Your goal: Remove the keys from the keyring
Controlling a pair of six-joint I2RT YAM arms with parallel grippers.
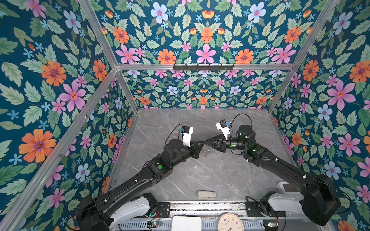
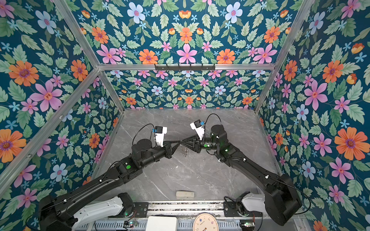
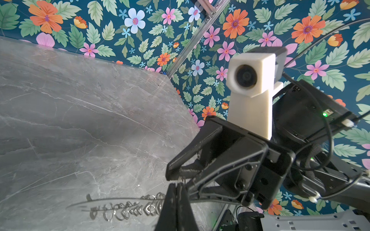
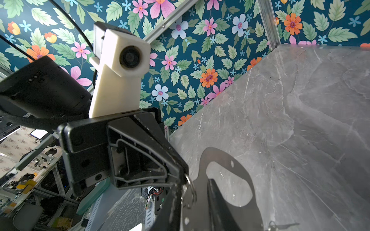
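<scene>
- Main risk is a drop. The keyring (image 4: 200,210) is held up between the two hands by thin metal alone, so one slipped pinch would send the whole bunch to the desk (image 1: 200,176) below them.
- Left hand (image 3: 177,191): jaws fully closed. Its tips appear to pinch the keyring at the small ring (image 4: 190,188). That is a narrow purchase and easy to lose.
- Right hand (image 4: 195,186): jaws a little apart. One finger passes through the opening of the oval loop (image 4: 226,158), the other stays outside, and the loop's band and the small ring lie between them. Whether the pads bear on metal cannot be told.
- Second risk: the two hands meet almost tip to tip. Any sideways nudge from the right hand could knock the ring out of the left hand's pinch, or the fingers could foul each other.
- Third risk: the link chain (image 3: 124,209) is smeared in the left wrist view, so it is probably swinging. That load would tug at the pinch.
- Fourth risk: pulling the hands apart may only drag the bunch along. Both keys look still attached, so no key would come free.
- Appearance: a small silver ring, a short silver chain and a flat grey oval loop with one large opening.
- The keys (image 1: 206,153) are small and dull silver. They hang just below the meeting fingertips, seemingly clear of the desk.
</scene>
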